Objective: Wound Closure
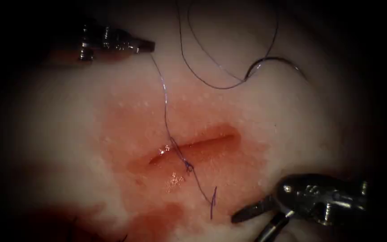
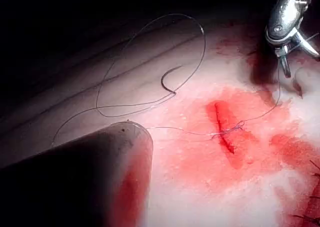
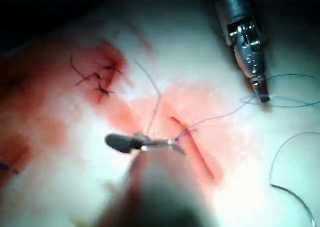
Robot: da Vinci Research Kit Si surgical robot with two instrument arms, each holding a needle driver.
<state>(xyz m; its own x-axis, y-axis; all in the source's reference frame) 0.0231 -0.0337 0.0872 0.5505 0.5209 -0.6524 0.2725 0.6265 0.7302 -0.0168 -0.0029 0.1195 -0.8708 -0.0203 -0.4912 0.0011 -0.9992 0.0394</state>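
The cut (image 1: pixel 198 145) runs across the red-stained tissue (image 1: pixel 292 134), with a knot (image 1: pixel 188 167) on the thread just below its left part. My left tool (image 1: pixel 151 45) sits above and left of the cut, shut on the thread (image 1: pixel 164 98) that rises slack from the knot. A short tail (image 1: pixel 212 204) ends below the knot. The curved needle (image 1: pixel 274 60) lies free on the tissue to the upper right, trailing loose loops of thread. My right tool (image 1: pixel 246 228) hovers low on the right with its jaws apart and holds nothing. In the left wrist view the needle (image 2: pixel 169 79) lies among thread loops.
Red fluid (image 1: pixel 157 224) pools on the tissue below and left of the cut. Dark older stitches (image 3: pixel 95 77) sit in a second stained patch away from the cut. Loose thread loops (image 1: pixel 202 58) lie on the tissue above the cut.
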